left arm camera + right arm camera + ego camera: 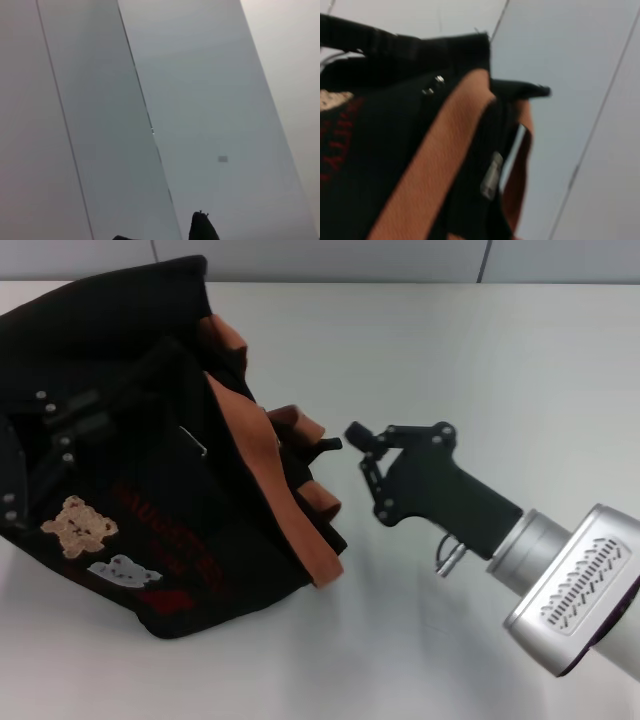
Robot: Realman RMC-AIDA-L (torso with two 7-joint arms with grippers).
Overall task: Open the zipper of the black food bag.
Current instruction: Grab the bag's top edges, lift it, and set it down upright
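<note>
I see the bag (150, 490) lying on its side on the table (450, 350), its zipper (492, 175) mouth facing my right gripper (362, 452), which hovers just beside the bag's orange trim with jaws slightly parted, grasping nothing; left gripper holding the bag's left side.

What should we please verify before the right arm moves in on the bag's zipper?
1. Bag lying on its side on the table, mouth toward the right gripper: ok.
2. Right gripper beside the mouth, apart from the bag: ok.
3. Silvery pull visible between the orange trim bands in the right wrist view: ok.
4. Pull between the jaws: not ok, nothing gripped yet.
5. Zipper open or closed: cannot tell.
6. Left gripper bracing the bag: ok.
</note>
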